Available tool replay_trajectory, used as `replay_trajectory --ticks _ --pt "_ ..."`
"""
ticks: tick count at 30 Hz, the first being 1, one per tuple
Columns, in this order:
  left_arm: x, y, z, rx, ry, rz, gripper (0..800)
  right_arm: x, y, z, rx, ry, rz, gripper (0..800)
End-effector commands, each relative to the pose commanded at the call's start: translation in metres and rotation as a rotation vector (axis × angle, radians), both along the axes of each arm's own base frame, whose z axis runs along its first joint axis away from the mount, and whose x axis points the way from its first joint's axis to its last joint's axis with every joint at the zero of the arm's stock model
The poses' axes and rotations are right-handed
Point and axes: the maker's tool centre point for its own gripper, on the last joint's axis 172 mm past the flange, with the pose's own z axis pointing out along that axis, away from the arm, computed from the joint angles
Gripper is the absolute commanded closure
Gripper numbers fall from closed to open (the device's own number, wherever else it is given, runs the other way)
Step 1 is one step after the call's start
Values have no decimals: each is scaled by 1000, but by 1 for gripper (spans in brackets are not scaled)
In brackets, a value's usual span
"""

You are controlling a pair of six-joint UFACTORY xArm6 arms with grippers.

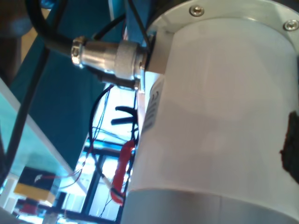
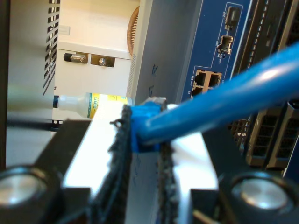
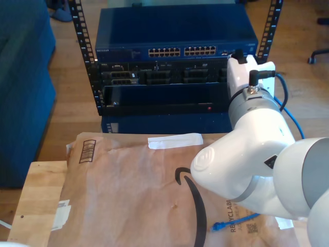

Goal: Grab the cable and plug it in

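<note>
The cable [image 2: 219, 100] is a thin, glossy bright blue cord; its booted plug [image 2: 145, 122] sits pinched between the dark, frayed pads [image 2: 120, 154] of my second gripper [image 2: 140, 140], which is clenched on it, the cord running out of the jaws at a slant. Just past the plug, the second wrist view shows a blue panel [image 2: 212, 46] with a pair of open ports [image 2: 207, 80] and a grey upright edge of the rack, and further off a plastic bottle [image 2: 91, 104] with a yellow label standing upright. The exterior view gives what that close view cannot: the blue switch [image 3: 175, 38] with its two rows of ports at the top of a rack [image 3: 90, 77], darker units under it, and a white arm [image 3: 254, 149] reaching toward the rack at the exterior view's right, its gripper in view beyond the wrist. There the cord loops down behind the arm [image 3: 288, 110], and its other end [image 3: 220, 225] lies loose on the brown paper [image 3: 139, 190] that covers the wooden table [image 3: 38, 195], with a white strip [image 3: 175, 140] of tape near the paper's far edge. The first wrist view looks along a white arm casing [image 1: 219, 116] with a metal connector [image 1: 105, 58] and black lead [image 1: 49, 28]; I cannot tell how my first gripper stands.
</note>
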Motion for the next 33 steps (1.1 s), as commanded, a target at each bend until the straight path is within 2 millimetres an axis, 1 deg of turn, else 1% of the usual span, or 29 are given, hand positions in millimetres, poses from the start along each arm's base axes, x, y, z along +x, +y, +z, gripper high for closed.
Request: replay_trajectory --ticks 3,5,7,8,10,13,14,17,20,22,23,25,26,27,28,29,30,31,32,33 --pt "-5 0 -17 37 -30 23 0 0 0 -1 -2 2 0 796" --pt "-6 6 -29 82 -52 21 0 0 0 -3 -4 6 1 797" --pt "-5 4 -41 106 -61 16 0 0 0 -2 -3 4 0 797" --pt "-4 0 -49 111 -64 15 0 0 0 -3 -1 4 -1 797" --pt "-2 1 -59 134 -67 11 0 0 5 -6 -6 10 9 797" --pt "-2 2 -60 142 -68 11 0 0 8 -10 -11 16 13 797" --pt "-2 2 -60 140 -68 11 0 0 8 -14 -18 22 14 798" --pt "-2 2 -60 139 -68 11 0 1 15 -33 -53 60 40 798" --pt "-2 2 -60 140 -68 11 0 3 32 -56 -33 147 98 798" --pt "-2 2 -60 140 -68 11 0 6 37 -60 -36 159 109 798" --pt "-2 2 -60 140 -68 11 0 7 38 -66 -45 166 110 798" --pt "-2 2 -60 142 -68 11 0 10 53 -62 -72 151 148 799" --pt "-2 2 -60 140 -68 11 0 10 60 -57 -82 138 167 799" --pt "-2 2 -60 142 -68 11 0 14 67 -48 -82 121 181 799" --pt "-2 2 -60 140 -68 11 0 19 72 -44 -78 111 183 800" --pt "-2 2 -60 142 -68 11 0 26 76 -53 -83 121 180 799" --pt "-2 2 -60 140 -68 11 0 31 82 -57 -87 124 182 799" --pt "-2 2 -60 140 -68 11 0 31 92 -60 -89 126 195 799" --pt "-2 2 -60 142 -68 11 0 30 102 -56 -82 119 209 800" --pt "-2 2 -60 142 -68 11 0 30 106 -55 -86 115 218 799"
